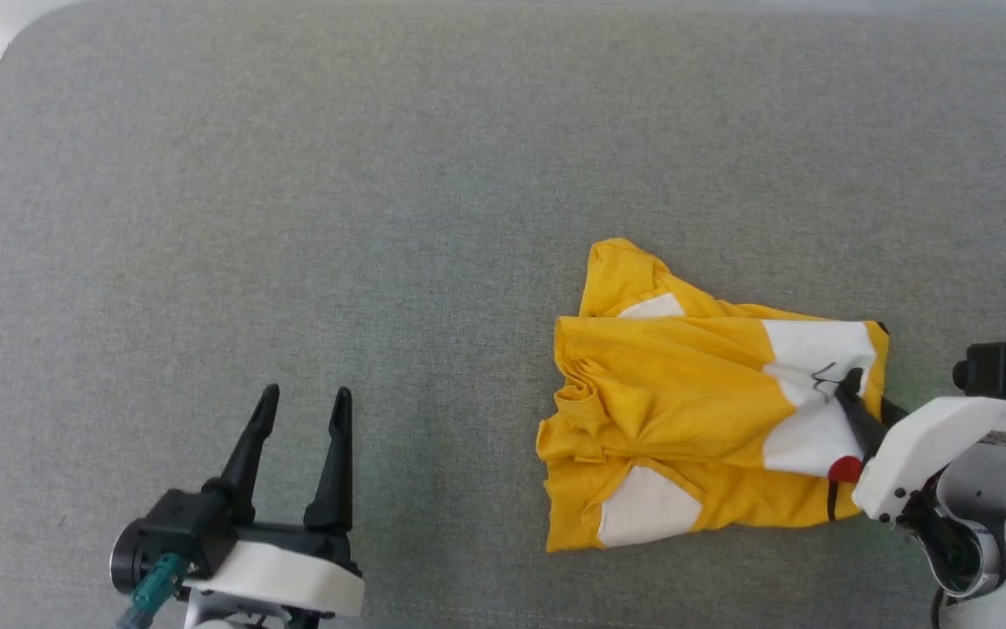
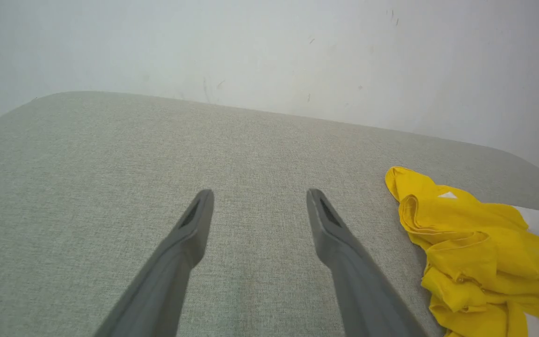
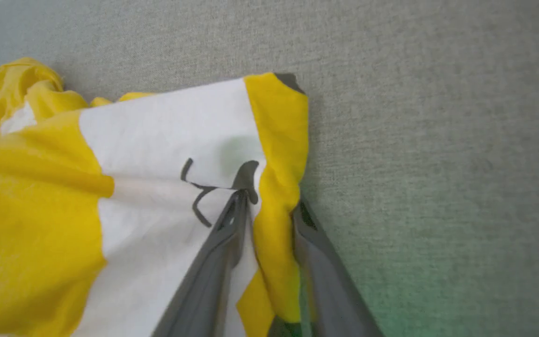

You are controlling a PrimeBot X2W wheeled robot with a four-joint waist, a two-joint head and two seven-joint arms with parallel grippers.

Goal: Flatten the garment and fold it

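garment [image 1: 695,411] sits bunched right of centre in the head view, on the grey counter [image 1: 293,175]. Wrinkled, sleeves tucked, white patches and red dot facing up, so not flat yet. Its right edge is under the right end effector [image 1: 857,384], which comes in from the lower right. Right wrist view: the fingers straddle the yellow edge fold, one on the white print, the other outside the hem, narrow gap stuffed with fabric. Can't tell if it's actually clamped or just closing around it. Left end effector [image 1: 305,397] is in the lower left of the head view, fingers wide apart, nothing in them, well clear of the cloth. My read: this is the edge grab for spreading. Get a full bite on the hem, not only the top layer. Lift low and pull outward slowly. Thin fabric will slip or drag the whole pile, so bring the left end effector over to pin the opposite side.
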